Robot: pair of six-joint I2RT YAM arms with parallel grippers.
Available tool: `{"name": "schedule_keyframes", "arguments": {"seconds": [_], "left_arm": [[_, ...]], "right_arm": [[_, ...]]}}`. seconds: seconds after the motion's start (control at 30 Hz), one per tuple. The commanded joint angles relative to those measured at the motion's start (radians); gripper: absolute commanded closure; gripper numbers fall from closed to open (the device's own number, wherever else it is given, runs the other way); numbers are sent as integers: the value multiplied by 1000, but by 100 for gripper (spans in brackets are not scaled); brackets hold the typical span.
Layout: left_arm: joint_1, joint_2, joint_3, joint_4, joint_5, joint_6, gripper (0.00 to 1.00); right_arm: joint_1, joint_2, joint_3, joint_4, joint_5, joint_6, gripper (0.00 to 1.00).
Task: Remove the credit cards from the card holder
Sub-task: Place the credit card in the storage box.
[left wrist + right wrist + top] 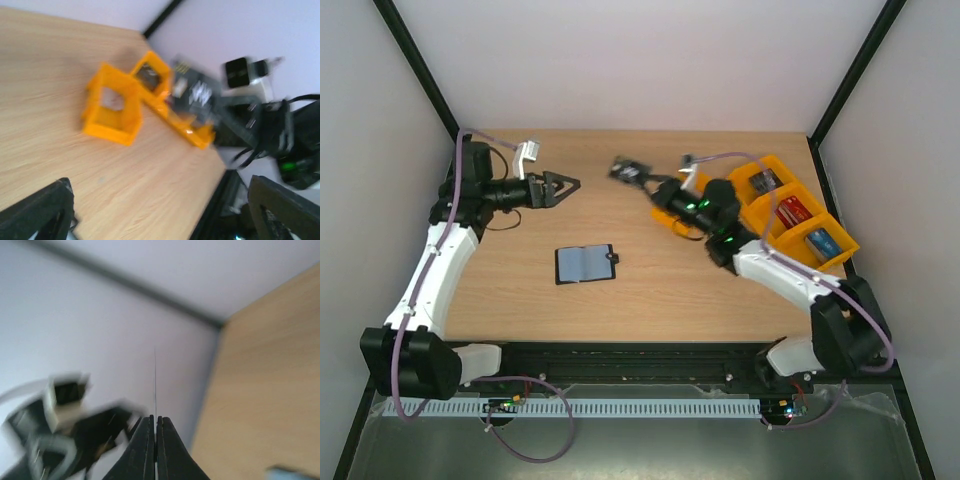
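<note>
1. White walls close round the wooden table (520, 330). At its left, the left gripper (565, 188) hangs released, jaws wide, holding nothing and pointing toward the middle. It should stay out of the other arm's path.
2. Near the front middle, the card holder (586, 264) lies open and flat on the table with its pale pockets up. Neither gripper touches it. I cannot tell whether any pocket has a card in it.
3. Farther back and to the right, the right gripper (642, 178) is clenched on a dark credit card (628, 169), held up off the table. Its wrist view shows the card edge-on, pinched only along a narrow strip. That grip looks shallow, so a smooth carry with no sharp wrist turn seems wise, or the thin plastic may pivot or slip.
4. At the right edge sit the orange trays (756, 214), with a dark, a red and a blue card in separate compartments. The step in hand looks like delivery there. The card should go low inside a compartment before the jaws open, clear of the rim.
</note>
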Motion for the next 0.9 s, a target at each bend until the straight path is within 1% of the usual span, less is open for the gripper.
{"name": "schedule_keyframes", "arguments": {"seconds": [0.0,0.03,0.1,0.17,0.23,0.3,0.43,0.53,0.6,0.73,0.87], "left_arm": [[73,-21,-118,18,-178,-61,1],[94,-23,-151,38,-174,-84,1],[132,-25,-208,83,-154,-128,1],[158,-31,-257,128,-147,-160,1],[169,-36,-294,153,-164,-173,1],[170,-37,-319,155,-186,-173,1],[173,-36,-388,179,-212,-200,1],[177,-28,-420,217,-184,-215,1],[177,-19,-413,221,-171,-212,1],[180,2,-398,214,-166,-193,1],[182,25,-399,223,-158,-192,1]], "right_arm": [[-285,-131,53,-606,233,-194,98],[-367,-146,54,-676,252,-235,98],[-536,-156,52,-750,256,-298,98],[-668,-129,61,-770,245,-336,98],[-764,-54,94,-781,211,-355,98],[-827,60,158,-800,138,-367,98],[-867,272,300,-814,66,-384,98],[-868,400,416,-848,50,-392,98],[-867,445,449,-845,88,-382,98],[-868,478,473,-806,157,-366,98],[-869,529,505,-803,187,-347,98]]}}
